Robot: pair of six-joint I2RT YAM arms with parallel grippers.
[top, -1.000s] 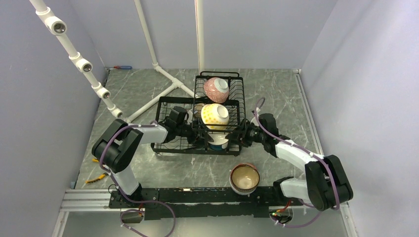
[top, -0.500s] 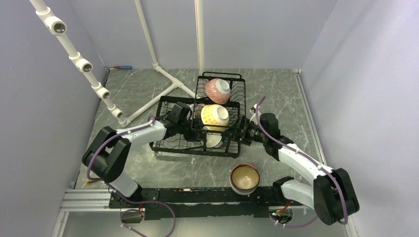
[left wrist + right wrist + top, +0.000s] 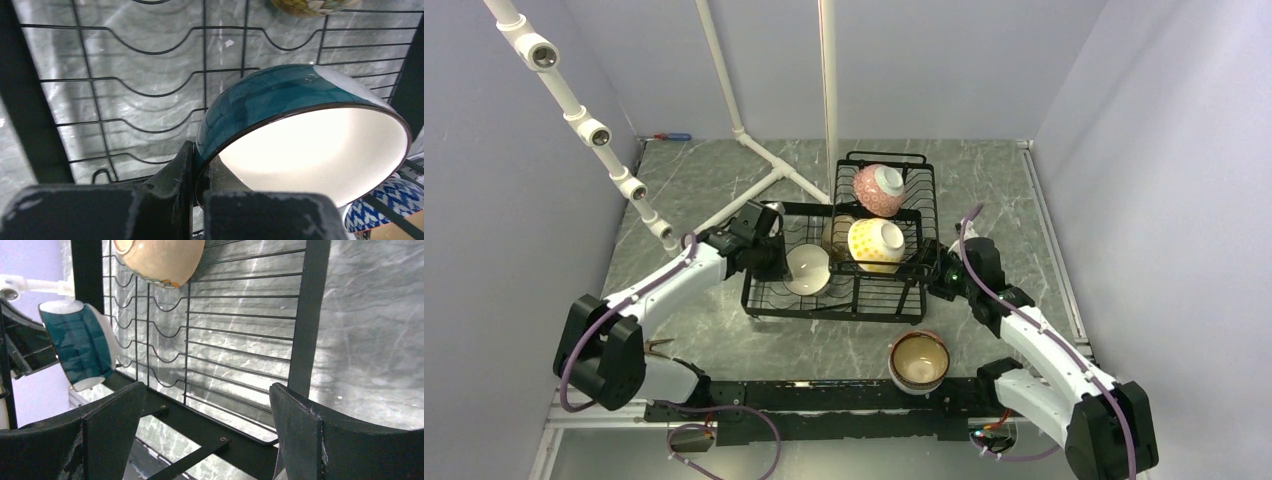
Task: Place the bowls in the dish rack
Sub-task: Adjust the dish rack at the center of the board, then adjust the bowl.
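Bowls, top view: the dish rack (image 3: 824,312) sits further right than half a second ago, turned slightly. The left arm has drawn back to the left, taking the teal-and-white bowl (image 3: 808,268) from the near middle of the lower tray (image 3: 769,300) to its left half. The left gripper (image 3: 776,262) holds it tipped, mouth upwards. It looks carried, not yet set down. The raised basket (image 3: 924,200) holds the pink-patterned bowl (image 3: 879,190), and the yellow-dotted bowl (image 3: 876,244) just nearer. The brown-rimmed bowl (image 3: 919,360) waits on the table (image 3: 714,180) by the arm bases, perhaps stacked on another; cannot tell. The right gripper (image 3: 936,282) is at the rack's right end.

Left wrist view: left gripper (image 3: 200,175) is closed down to a thin gap, the rim of the teal-and-white bowl (image 3: 260,95) pinched between its fingers. Tray wires (image 3: 150,82) lie beyond, apart from the bowl. A blue-patterned bowl (image 3: 372,212) shows at lower right.

Right wrist view: right gripper (image 3: 204,390) is spread wide and grips nothing, with the rack's frame (image 3: 300,315) just ahead. The teal-and-white bowl (image 3: 80,352) hangs at far left. A cream bowl (image 3: 160,260) rests high on the wires.

Judgement: one bowl mid-placement, at least one left to load.
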